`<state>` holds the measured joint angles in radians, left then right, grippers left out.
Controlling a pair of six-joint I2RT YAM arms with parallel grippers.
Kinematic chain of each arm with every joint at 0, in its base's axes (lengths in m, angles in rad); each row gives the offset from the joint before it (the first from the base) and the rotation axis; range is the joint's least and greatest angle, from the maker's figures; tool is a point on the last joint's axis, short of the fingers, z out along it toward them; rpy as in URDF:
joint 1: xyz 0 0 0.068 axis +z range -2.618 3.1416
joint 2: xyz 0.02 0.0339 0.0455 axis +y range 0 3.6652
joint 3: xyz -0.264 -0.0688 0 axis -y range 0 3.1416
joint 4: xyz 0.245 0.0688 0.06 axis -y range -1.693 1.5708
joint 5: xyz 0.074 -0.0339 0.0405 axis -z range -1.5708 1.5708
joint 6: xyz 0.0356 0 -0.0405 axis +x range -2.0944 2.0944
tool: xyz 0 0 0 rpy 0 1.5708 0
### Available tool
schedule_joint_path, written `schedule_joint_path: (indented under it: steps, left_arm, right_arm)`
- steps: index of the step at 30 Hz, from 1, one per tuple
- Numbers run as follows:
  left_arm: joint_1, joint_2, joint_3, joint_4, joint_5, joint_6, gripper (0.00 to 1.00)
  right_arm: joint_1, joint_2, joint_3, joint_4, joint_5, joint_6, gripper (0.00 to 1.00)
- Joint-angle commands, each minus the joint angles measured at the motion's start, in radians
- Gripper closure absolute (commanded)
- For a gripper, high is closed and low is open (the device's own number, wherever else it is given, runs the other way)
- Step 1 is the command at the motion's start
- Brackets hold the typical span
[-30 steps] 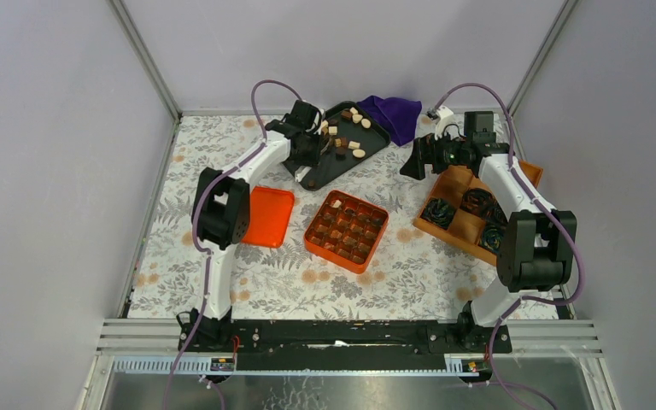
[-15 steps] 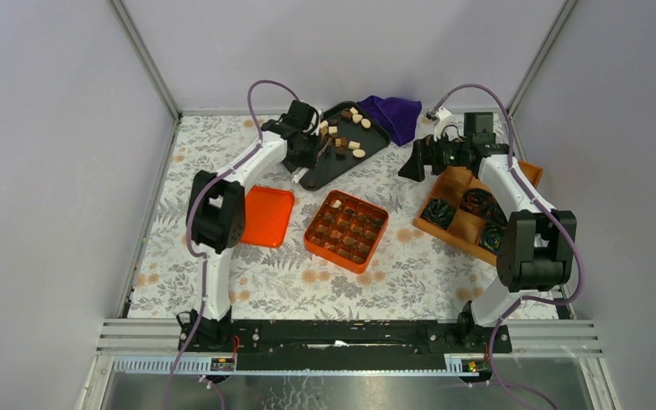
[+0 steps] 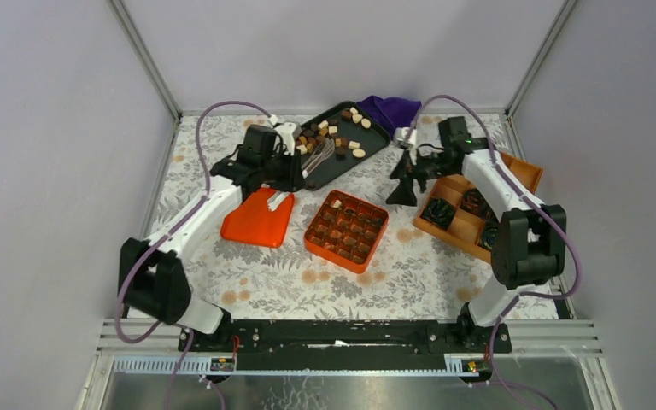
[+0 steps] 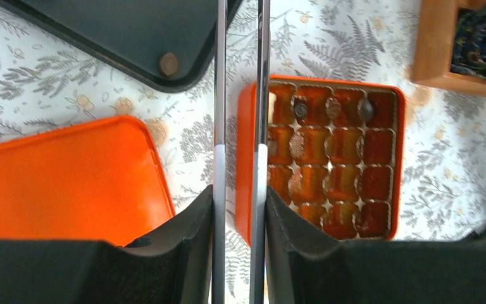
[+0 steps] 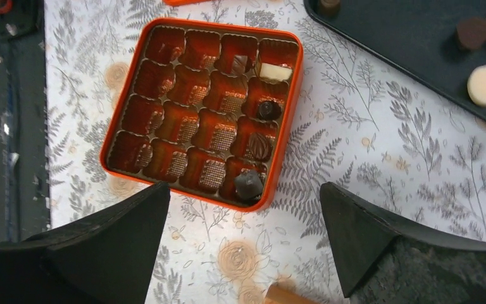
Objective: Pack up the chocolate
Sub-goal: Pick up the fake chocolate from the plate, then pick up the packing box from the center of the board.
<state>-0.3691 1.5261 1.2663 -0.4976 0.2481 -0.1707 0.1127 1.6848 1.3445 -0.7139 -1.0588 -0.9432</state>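
Far left, orange lid (image 3: pixel 258 218) is lying flat on the floral table cover (image 3: pixel 248 273). Left gripper (image 3: pixel 295 171) is hovering over the lid's far right corner, jaws partly closed and clamping a pair of metal tweezers (image 3: pixel 320 155). The tweezer arms are running out past the near corner of the black tray (image 3: pixel 346 164), with the tips over its middle. The left wrist view is cutting the tips off, so I can't tell if they're pinching a piece. Most of the chocolate (image 3: pixel 354 146) is sitting loose on that tray: brown pieces bunched at the left end, cream ones spread toward the far right. Just in front of the tray, the orange compartment box (image 3: pixel 331 255) is sitting open. Only one edge row is taking pieces: a cream square (image 5: pixel 274 71) and a few dark ones (image 5: pixel 267 109), the rest of the cells showing bare liner. Purple cloth (image 3: pixel 390 109) is bunched behind the tray's right end. Right gripper (image 3: pixel 401 188) is hanging between the orange box and the wooden box (image 3: pixel 457 182), fingers spread wide and gripping nothing, looking down at the filled row. Wooden box at far right is holding dark crinkled rolls (image 3: pixel 438 213).
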Motion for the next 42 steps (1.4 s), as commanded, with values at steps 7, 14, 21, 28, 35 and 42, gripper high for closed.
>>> schedule_joint_path:
  steps: [7,14,21,28,35,42]
  left_arm:
    - [0.004,-0.34,-0.252,0.151,0.074,-0.08,1.0]
    - [0.004,-0.441,-0.321,0.154,0.075,-0.116,1.0]
    - [0.004,-0.483,-0.337,0.085,0.122,-0.098,1.0]
    - [0.004,-0.565,-0.404,0.077,0.17,-0.11,1.0]
    - [0.004,-0.644,-0.487,0.056,0.19,-0.145,1.0]
    - [0.002,-0.676,-0.523,0.039,0.191,-0.204,1.0]
  right_arm:
    - [0.257,0.124,0.106,0.156,0.348,0.074,0.27]
    - [0.309,0.223,0.137,0.212,0.48,0.156,0.4]
    - [0.319,0.257,0.144,0.191,0.527,0.138,0.47]
    - [0.343,0.267,0.095,0.223,0.558,0.135,0.58]
    - [0.351,0.26,0.047,0.275,0.604,0.133,0.65]
    - [0.352,0.249,0.016,0.304,0.615,0.129,0.76]
